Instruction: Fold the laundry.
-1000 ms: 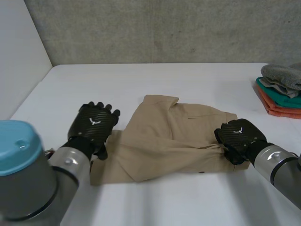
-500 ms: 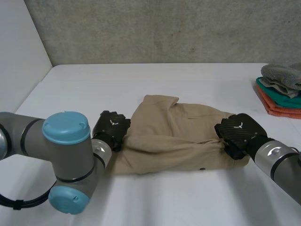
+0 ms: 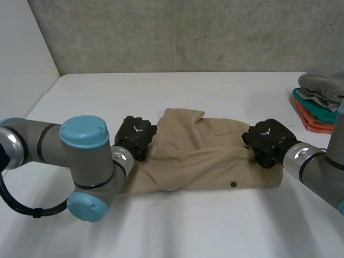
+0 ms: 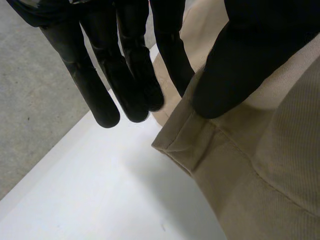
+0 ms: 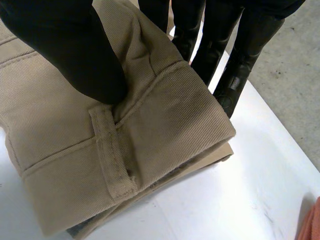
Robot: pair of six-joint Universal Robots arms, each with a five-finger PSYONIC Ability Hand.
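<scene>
Tan trousers lie partly folded across the middle of the white table. My left hand is at the cloth's left edge. In the left wrist view its thumb presses on a hem corner of the trousers, and the straight fingers reach past and behind that edge, pinching it. My right hand is at the right end. There the thumb pins the folded waistband beside a belt loop against the fingers behind the fold.
A stack of folded clothes, grey on teal on orange, sits at the table's far right edge. A white side wall stands at the left and a concrete wall behind. My left arm lies low over the front left of the table.
My left hand has moved right onto the trousers' left edge and closed on it, and the left arm swung in. The cloth's left flap has drawn inward. My right hand shifted slightly back, keeping its hold.
</scene>
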